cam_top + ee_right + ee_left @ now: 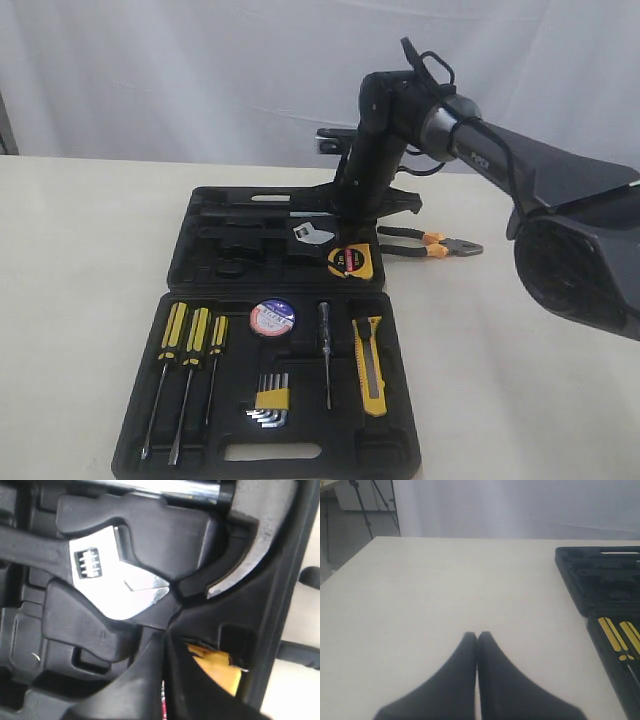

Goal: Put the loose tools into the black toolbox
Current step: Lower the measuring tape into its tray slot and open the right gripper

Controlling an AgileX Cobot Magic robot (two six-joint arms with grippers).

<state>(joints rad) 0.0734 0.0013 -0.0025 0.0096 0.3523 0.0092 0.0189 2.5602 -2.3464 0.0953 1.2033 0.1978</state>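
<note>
The black toolbox [190,260] lies open in two halves. Its near half holds the yellow utility knife [370,365] and the small tape roll [272,317]. The yellow-and-black tape measure [351,261] sits in the far half, beside an adjustable wrench [310,235]. The orange-and-black pliers [432,243] lie on the table just right of the far half. My right gripper [350,216] hangs shut over the far half. Its tip [165,635] is between the wrench [115,587] and the tape measure [220,669], holding nothing. My left gripper [477,636] is shut over bare table, left of the toolbox [600,575].
Three yellow-handled screwdrivers [190,335], a hex key set [270,400] and a thin tester screwdriver [325,350] fill the near half. A chrome tool shaft [165,487] lies in the far half. A white curtain backs the table [80,250].
</note>
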